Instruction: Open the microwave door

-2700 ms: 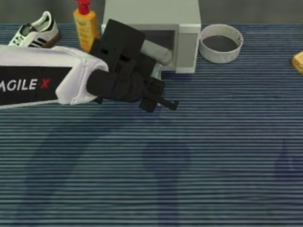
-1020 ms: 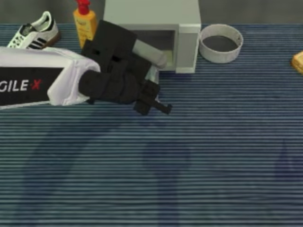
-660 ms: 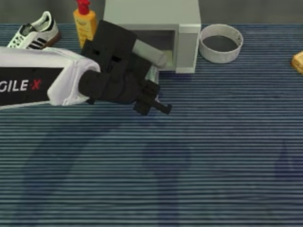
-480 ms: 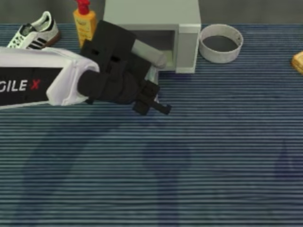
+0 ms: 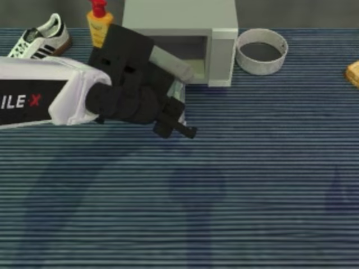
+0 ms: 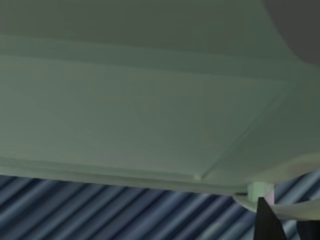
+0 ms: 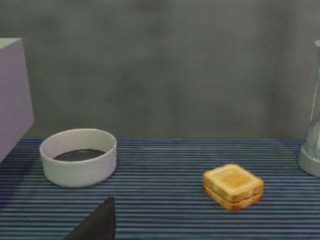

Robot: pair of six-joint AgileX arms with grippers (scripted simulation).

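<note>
Blue ribbed table mat (image 5: 263, 185) covers the work surface, w/ a plain grey wall behind. At the back edge, left of centre, sits the boxy light-grey microwave (image 5: 185, 25); its cavity shows dark from above. The microwave door (image 5: 168, 61), a flat light-grey panel w/ paler window, stands swung out from the front: its long edge runs diagonally from the cavity's left side toward the table front, mostly hidden under the arm. In the left wrist view the door panel (image 6: 140, 115) fills nearly the whole picture, seen close, w/ the striped mat below it.

Left gripper (image 5: 182, 128), black, two-fingered, sits just in front of the microwave by the door's outer end, on a white AgileX arm (image 5: 39, 92) reaching in from the left. Can't tell whether its fingers are apart or clamped on the handle.

Right arm isn't in the top view.

Round grey ring-shaped bowl (image 5: 261, 51) is just right of the microwave. Yellow bottle w/ red cap (image 5: 99, 22) and white trainer w/ black stripes (image 5: 42, 38) stand to its left. Toasted sandwich (image 7: 232, 186) lies near the right edge, beside a clear glass vessel (image 7: 312, 140).
</note>
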